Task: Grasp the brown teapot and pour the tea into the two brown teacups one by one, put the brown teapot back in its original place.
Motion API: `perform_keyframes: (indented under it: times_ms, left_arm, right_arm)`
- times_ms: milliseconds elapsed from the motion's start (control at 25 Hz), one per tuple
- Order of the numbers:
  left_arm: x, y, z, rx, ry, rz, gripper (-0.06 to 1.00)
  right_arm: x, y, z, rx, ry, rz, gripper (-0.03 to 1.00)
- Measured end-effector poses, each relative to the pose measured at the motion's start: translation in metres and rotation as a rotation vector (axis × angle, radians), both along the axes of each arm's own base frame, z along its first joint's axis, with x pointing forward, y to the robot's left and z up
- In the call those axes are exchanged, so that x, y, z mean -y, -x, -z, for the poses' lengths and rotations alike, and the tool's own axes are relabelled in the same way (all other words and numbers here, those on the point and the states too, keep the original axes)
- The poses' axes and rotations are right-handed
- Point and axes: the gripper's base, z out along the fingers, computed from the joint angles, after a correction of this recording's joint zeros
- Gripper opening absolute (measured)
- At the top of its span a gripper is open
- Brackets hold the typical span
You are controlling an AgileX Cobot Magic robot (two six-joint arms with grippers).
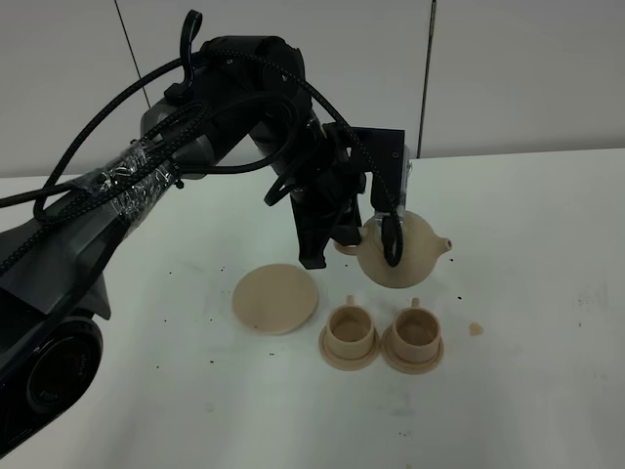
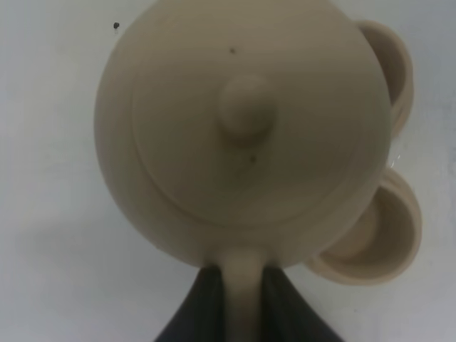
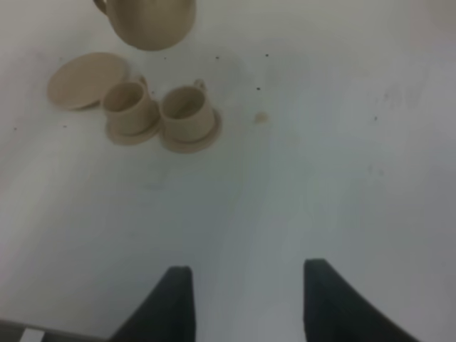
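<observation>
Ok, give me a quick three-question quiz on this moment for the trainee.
1. True or false: the teapot sits on the large saucer.
2. The left gripper grips the teapot by its: A) spout B) handle C) lid knob.
3. What does the right gripper hold?
Key: 1 false, it hangs in the air; 2 B; 3 nothing, it is open.
</observation>
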Motion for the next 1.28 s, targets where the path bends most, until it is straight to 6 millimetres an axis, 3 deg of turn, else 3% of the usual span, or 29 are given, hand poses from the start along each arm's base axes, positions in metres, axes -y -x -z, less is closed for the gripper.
perform_keyframes:
  times_ms: [200,480,1280]
  left_arm:
    - [0.002,0.001,0.001,0.004,-0.007,0.023,0.17]
    - [-0.002,0.005,0.019,-0.038,-0.061,0.036,0.17]
    - [-0.008,0.006,0.004,0.03,-0.097,0.106,0.17]
  right_arm:
    - [0.0,0.0,0.0,0.0,0.0,0.0,0.35]
    - [0.0,0.0,0.0,0.0,0.0,0.0,0.35]
    - [0.0,0.0,0.0,0.0,0.0,0.0,0.35]
